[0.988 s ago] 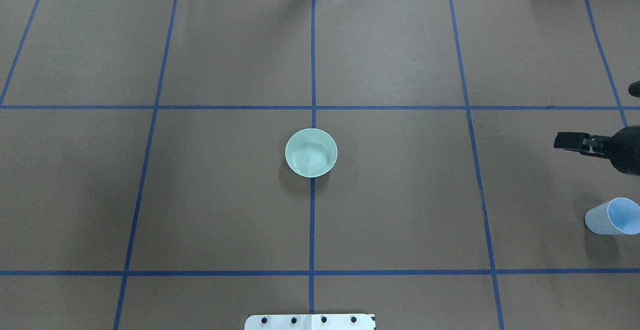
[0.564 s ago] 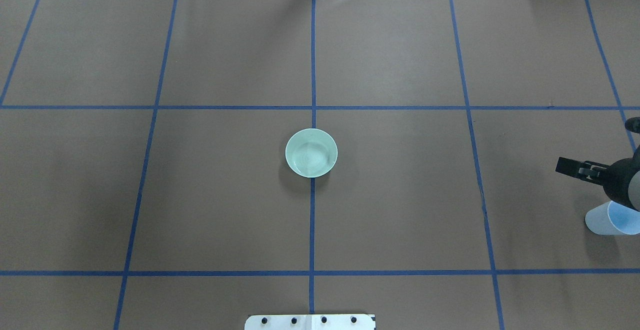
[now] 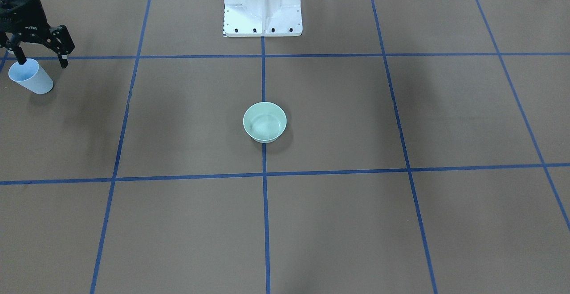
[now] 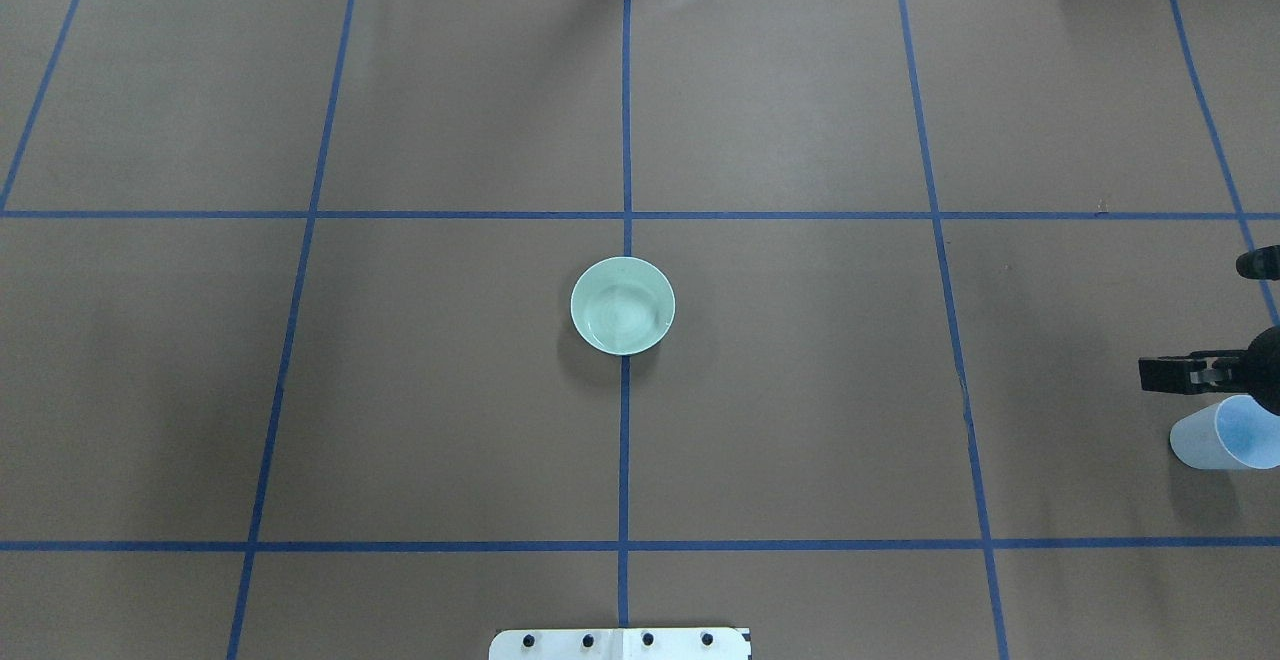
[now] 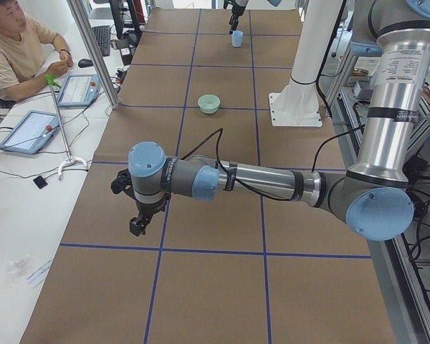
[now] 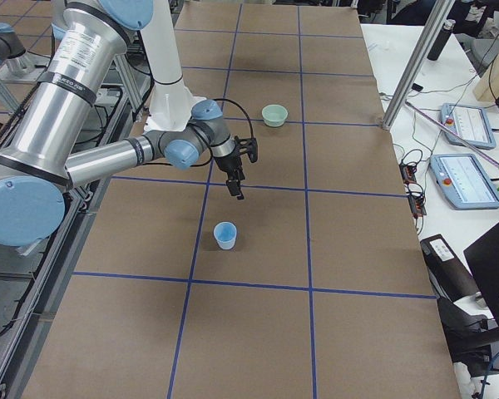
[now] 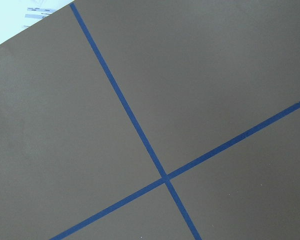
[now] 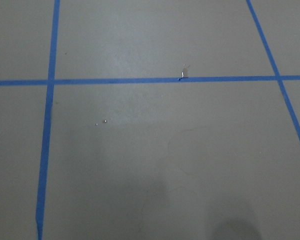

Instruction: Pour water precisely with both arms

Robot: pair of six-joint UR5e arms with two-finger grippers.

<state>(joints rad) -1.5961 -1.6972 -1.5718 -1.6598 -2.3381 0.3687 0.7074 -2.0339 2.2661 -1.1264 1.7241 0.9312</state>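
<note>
A pale green bowl (image 4: 622, 305) stands at the table's middle, also in the front view (image 3: 264, 122); it looks empty. A light-blue cup (image 4: 1225, 432) stands upright at the right edge, also in the front view (image 3: 30, 76). My right gripper (image 3: 42, 57) is open and empty, hanging above the table just beyond the cup and not around it; it also shows in the overhead view (image 4: 1212, 320) and the right side view (image 6: 243, 170). My left gripper (image 5: 140, 215) hangs over bare table at the near left end; it is open.
The white pedestal (image 3: 262, 4) stands at the robot's side of the table. Blue tape lines grid the brown table cover (image 4: 800, 420). A few small drops (image 8: 105, 121) lie on the cover under the right wrist. An operator (image 5: 14, 50) sits by tablets beyond the far edge.
My right gripper has moved toward the robot's side of the table, closer to the cup, still open. The bowl and cup have not moved.
</note>
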